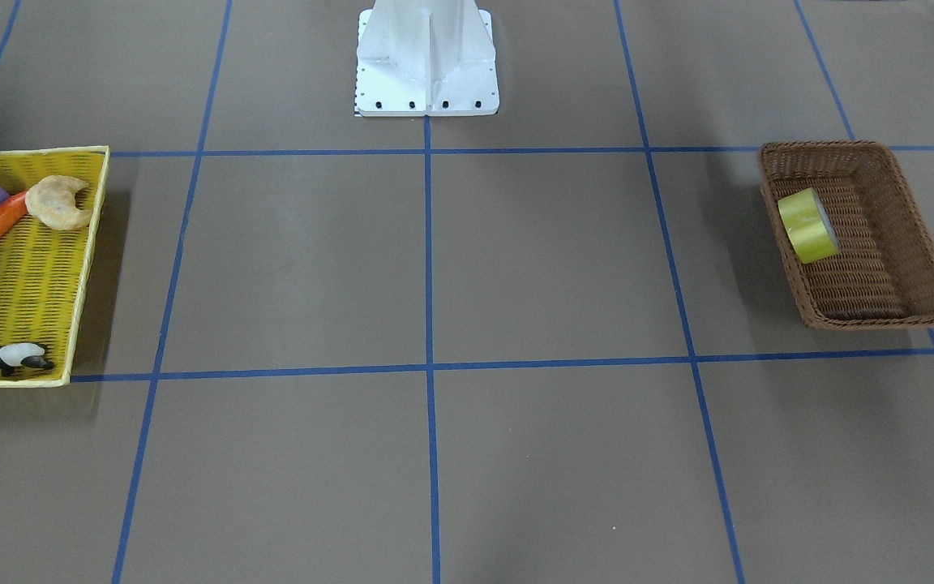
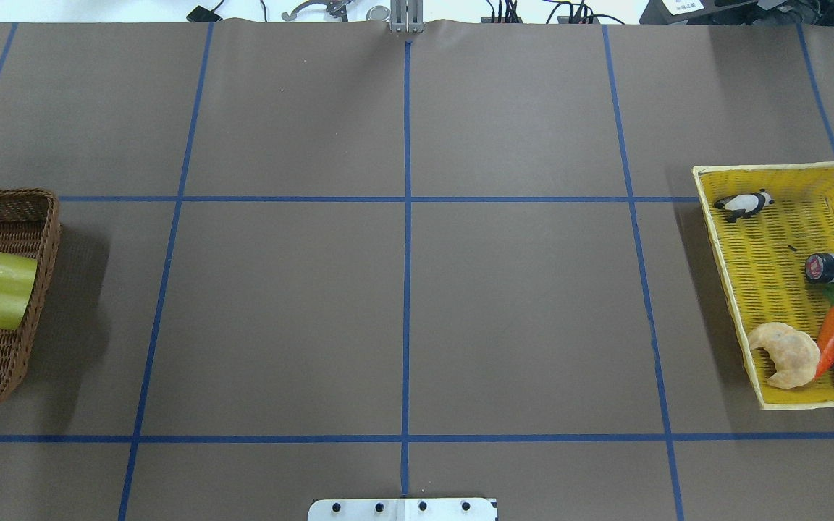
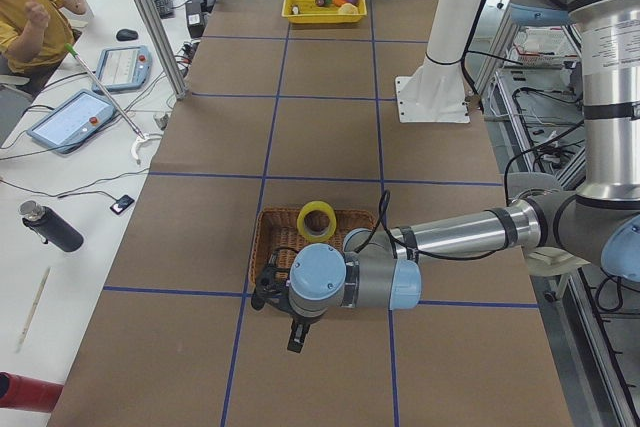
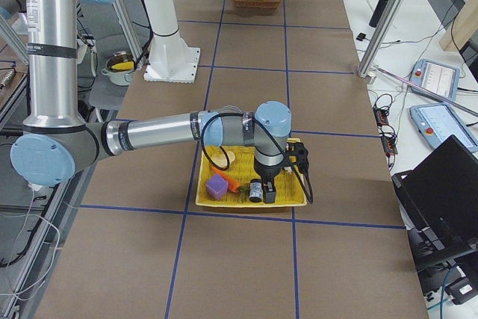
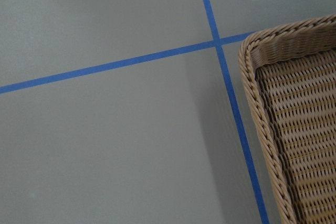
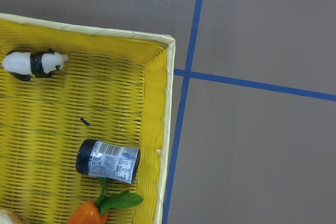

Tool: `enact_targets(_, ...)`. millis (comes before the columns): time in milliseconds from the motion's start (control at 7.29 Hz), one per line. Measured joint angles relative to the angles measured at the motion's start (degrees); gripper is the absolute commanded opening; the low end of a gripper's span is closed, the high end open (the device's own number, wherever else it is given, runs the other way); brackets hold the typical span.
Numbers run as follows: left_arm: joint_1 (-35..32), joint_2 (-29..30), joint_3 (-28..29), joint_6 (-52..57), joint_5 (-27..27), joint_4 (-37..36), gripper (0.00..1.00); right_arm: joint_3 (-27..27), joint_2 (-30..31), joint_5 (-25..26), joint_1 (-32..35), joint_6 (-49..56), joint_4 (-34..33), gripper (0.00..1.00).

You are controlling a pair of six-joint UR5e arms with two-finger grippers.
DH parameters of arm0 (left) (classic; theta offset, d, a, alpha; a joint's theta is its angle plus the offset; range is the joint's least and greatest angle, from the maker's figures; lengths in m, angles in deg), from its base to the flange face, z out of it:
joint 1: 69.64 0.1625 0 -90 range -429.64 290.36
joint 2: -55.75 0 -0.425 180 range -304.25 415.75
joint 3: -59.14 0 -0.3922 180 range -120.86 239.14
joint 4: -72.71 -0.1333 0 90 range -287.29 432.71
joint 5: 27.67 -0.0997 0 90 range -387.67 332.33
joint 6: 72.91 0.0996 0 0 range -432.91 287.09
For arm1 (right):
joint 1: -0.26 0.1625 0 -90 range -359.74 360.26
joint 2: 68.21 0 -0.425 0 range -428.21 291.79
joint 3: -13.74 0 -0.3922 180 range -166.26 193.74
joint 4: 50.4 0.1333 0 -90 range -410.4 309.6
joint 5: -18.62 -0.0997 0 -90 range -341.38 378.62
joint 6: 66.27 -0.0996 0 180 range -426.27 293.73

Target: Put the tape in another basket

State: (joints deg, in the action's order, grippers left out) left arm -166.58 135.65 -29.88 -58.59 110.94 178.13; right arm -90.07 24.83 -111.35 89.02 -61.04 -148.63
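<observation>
The tape [image 2: 6, 291] stands on edge in the wicker basket [image 2: 4, 197] at the counter's [image 2: 279, 311] 9 o'clock end, its axis running roughly 9-to-3. The left hand [image 3: 268, 289] hovers by a basket corner, and in the left side view the tape lies toward its 1 o'clock. How far that hand is open I cannot tell. The right arm [image 4: 157, 132] is well apart, over the yellow basket [image 2: 779, 168].

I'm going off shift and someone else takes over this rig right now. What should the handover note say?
Left hand: by the wicker basket. It shows in a side view only, so open or shut cannot be told.
Right hand: over the yellow basket, same doubt.
Tape: on its edge inside the wicker basket, by the wall facing the table's middle. No hand is on it.
Done: if the wicker basket is the goal, the tape is in.
Left: confirm that, then probably just clear the arms.
</observation>
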Motion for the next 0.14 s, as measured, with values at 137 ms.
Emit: enact_targets(137, -0.01, -0.14, 0.02, 0.00, 0.00, 0.02, 0.98, 0.11, 0.07, -0.02, -0.04, -0.09, 0.00, 1.00)
